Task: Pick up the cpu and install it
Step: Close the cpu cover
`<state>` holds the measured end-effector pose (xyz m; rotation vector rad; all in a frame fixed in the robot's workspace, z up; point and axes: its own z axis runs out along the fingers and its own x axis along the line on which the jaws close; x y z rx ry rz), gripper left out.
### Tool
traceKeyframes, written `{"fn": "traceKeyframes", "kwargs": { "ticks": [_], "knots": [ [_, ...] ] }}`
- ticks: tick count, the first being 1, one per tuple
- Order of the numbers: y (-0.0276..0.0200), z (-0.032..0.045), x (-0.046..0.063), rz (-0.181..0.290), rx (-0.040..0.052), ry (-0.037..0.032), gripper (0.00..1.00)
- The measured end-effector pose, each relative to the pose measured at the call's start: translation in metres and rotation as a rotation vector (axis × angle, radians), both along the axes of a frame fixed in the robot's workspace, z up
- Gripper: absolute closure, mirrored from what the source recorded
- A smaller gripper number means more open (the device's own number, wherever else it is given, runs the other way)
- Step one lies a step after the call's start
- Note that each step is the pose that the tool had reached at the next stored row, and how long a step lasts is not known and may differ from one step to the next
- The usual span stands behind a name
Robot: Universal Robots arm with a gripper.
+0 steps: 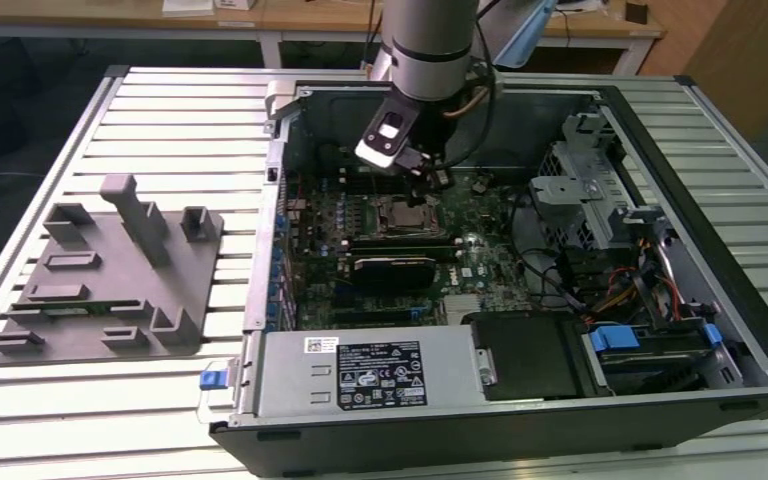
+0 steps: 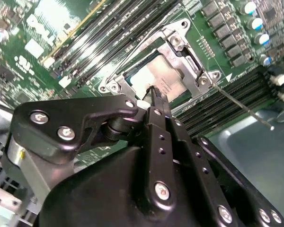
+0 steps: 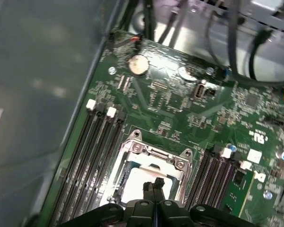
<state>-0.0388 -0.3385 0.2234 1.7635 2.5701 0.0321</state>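
While poised close over cpu [image 2: 169, 75] lying flat in socket [image 2: 182, 45], has gripper [image 2: 156, 93] pressed fully together, holding nothing.

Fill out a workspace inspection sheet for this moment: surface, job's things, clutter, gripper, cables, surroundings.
Surface: slatted metal table carrying an open computer case.
Job's things: cpu lies flat inside the socket frame on the motherboard; the socket lever projects away from the frame.
Clutter: grey moulded fixture on the table, at the exterior view's left of the case.
Grippers: gripper shut, fingertips together just over the cpu; contact cannot be told.
Cables: coloured wires inside the case; black cable beside the arm.
Surroundings: wooden desks behind the table.
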Motion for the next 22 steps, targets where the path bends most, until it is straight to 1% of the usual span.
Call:
{"fn": "traceKeyframes", "kwargs": {
  "ticks": [2,3,13,22],
  "knots": [
    [0.0000,-0.0002,0.0000,0.036,-0.0002,0.0000,0.89],
    [0.0000,-0.0003,0.0000,0.066,-0.0002,0.0001,0.89],
    [0.0000,-0.0012,0.0000,0.248,-0.0023,0.0001,0.89],
    [0.0000,-0.0020,0.0000,0.411,-0.0062,0.0004,0.89]
  ]
}}
